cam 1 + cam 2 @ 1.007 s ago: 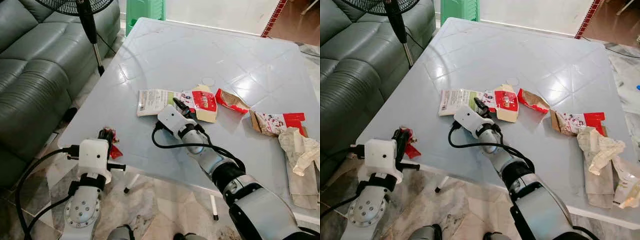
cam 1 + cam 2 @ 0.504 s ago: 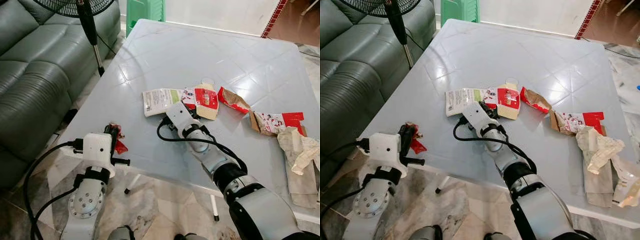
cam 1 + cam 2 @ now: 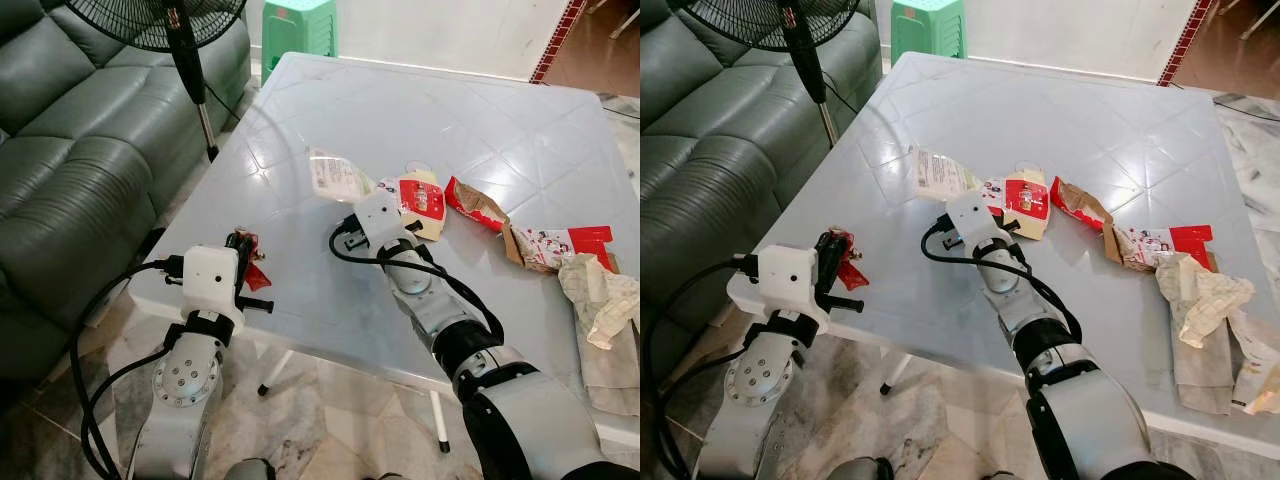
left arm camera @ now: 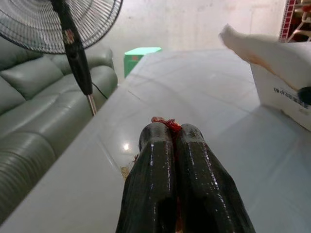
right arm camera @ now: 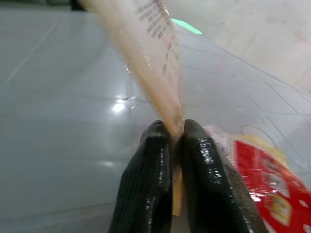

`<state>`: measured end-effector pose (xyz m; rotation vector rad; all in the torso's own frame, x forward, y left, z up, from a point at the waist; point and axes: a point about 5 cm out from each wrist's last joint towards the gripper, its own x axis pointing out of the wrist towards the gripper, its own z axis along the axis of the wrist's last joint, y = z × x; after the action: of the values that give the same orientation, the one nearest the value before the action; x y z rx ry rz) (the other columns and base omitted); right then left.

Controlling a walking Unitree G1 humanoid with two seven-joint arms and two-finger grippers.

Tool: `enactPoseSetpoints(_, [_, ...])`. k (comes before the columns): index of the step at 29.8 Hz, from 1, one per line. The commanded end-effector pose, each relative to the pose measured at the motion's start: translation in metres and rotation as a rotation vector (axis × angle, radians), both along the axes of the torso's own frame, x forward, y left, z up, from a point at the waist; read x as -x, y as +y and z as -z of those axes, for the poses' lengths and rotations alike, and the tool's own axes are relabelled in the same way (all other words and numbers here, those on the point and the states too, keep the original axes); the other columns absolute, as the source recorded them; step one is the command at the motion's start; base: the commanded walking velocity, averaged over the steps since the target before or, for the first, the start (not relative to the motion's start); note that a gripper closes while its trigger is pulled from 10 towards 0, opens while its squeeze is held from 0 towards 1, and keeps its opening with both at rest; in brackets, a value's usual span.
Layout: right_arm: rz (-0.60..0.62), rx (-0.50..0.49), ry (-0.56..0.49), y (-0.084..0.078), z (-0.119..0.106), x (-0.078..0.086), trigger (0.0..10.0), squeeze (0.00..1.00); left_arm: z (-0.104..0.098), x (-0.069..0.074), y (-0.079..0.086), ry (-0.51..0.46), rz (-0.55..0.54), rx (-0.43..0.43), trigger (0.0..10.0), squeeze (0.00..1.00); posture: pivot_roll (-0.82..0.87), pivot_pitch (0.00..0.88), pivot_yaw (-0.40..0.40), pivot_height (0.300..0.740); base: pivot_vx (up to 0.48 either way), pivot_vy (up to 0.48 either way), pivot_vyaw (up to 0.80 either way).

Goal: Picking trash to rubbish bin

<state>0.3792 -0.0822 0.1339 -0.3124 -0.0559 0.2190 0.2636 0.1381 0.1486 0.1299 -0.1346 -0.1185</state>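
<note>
My right gripper (image 5: 176, 130) is shut on the edge of a flat white packet (image 3: 338, 176) in the middle of the table. The packet is tilted up off the surface, while a separate red carton piece beside it lies on the table. At the table's near left edge, my left gripper (image 3: 242, 246) is shut on a small red wrapper (image 3: 255, 276), held just off the tabletop. In the left wrist view a bit of that red wrapper (image 4: 166, 123) sticks out between the closed fingertips.
More trash lies on the right of the pale table (image 3: 480, 110): a torn red-brown wrapper (image 3: 473, 202), a red and white carton piece (image 3: 556, 245) and crumpled paper (image 3: 602, 300). To the left are a standing fan (image 3: 190, 40), a dark sofa (image 3: 60, 150) and a green stool (image 3: 300, 25).
The right gripper has closed on the white packet and tipped it up off the table. The left arm has risen a little with the red wrapper. The camera has shifted.
</note>
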Motion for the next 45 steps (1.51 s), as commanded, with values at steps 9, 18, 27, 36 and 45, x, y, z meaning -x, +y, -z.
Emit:
enactPoseSetpoints(9, [0.049, -0.178, -0.072, -0.019, -0.027, -0.009, 0.0, 0.00, 0.002, -0.004, -0.004, -0.012, -0.008, 0.011, 0.0, 0.00, 0.12, 0.004, -0.028, 0.740, 0.000, 0.000, 0.00])
enactPoseSetpoints(18, [0.076, -0.274, -0.101, -0.051, -0.031, 0.003, 0.0, 0.00, 0.008, -0.009, -0.004, 0.036, -0.049, 0.077, 10.0, 0.00, 0.09, 0.008, -0.029, 0.740, 0.000, 0.000, 0.00])
enactPoseSetpoints(27, [0.191, -0.236, -0.152, -0.092, -0.035, 0.029, 10.0, 0.00, 0.008, -0.018, 0.002, 0.057, -0.095, 0.123, 10.0, 0.00, 0.05, 0.006, -0.009, 0.740, 0.000, 0.000, 0.00])
enactPoseSetpoints(36, [0.250, -0.216, -0.110, -0.110, -0.030, 0.052, 10.0, 0.00, 0.007, -0.022, 0.010, 0.067, -0.124, 0.163, 10.0, 0.00, 0.03, 0.003, 0.003, 0.740, 0.000, 0.000, -0.19])
enactPoseSetpoints(45, [0.219, -0.211, -0.089, -0.099, -0.033, 0.052, 10.0, 0.00, 0.009, -0.023, 0.011, 0.090, -0.118, 0.227, 10.0, 0.00, 0.04, 0.001, -0.004, 0.740, 0.000, 0.000, -0.77])
